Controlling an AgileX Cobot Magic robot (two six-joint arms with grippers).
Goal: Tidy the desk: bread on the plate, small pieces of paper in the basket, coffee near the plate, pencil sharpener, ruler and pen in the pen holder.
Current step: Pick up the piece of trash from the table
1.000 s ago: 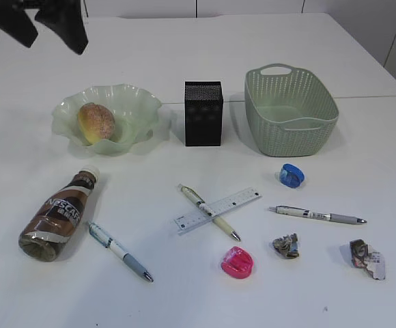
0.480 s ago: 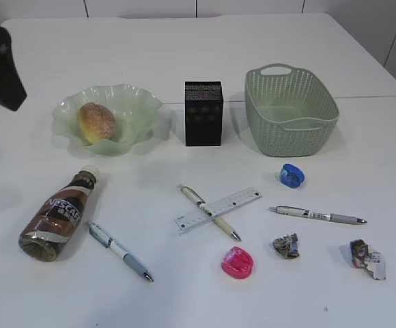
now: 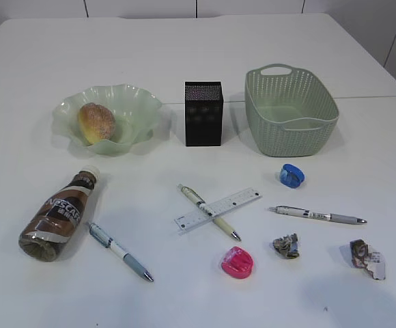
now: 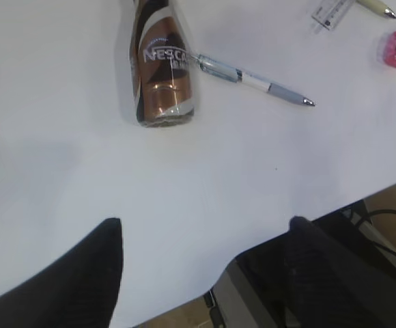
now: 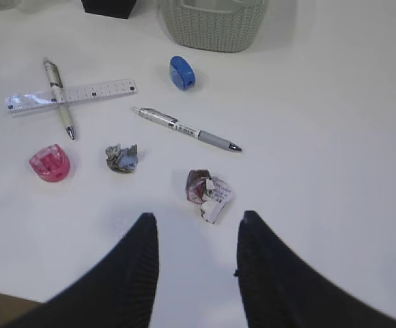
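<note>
The bread (image 3: 96, 122) lies in the wavy green plate (image 3: 138, 102). The coffee (image 3: 58, 217) lies on its side at the front left, also in the left wrist view as the coffee (image 4: 161, 65), far ahead of my open, empty left gripper (image 4: 205, 221) over the desk's edge. The ruler (image 3: 218, 209) is crossed by a pen (image 3: 209, 212). Two small pieces of paper (image 3: 286, 245) (image 3: 366, 259) lie at the front right. My right gripper (image 5: 198, 216) stands part open high above the desk, well short of the wads. Pen holder (image 3: 203, 113) and basket (image 3: 290, 109) stand at the back.
A blue pencil sharpener (image 3: 291, 175) sits in front of the basket and a pink one (image 3: 237, 262) near the front. Two more pens (image 3: 119, 251) (image 3: 317, 216) lie flat. Neither arm shows in the exterior view. Dark equipment (image 4: 334, 273) lies below the desk edge.
The left arm, at the exterior view's top left a second ago, has drawn off past the left edge and out of that view. Nothing on the desk has moved.
</note>
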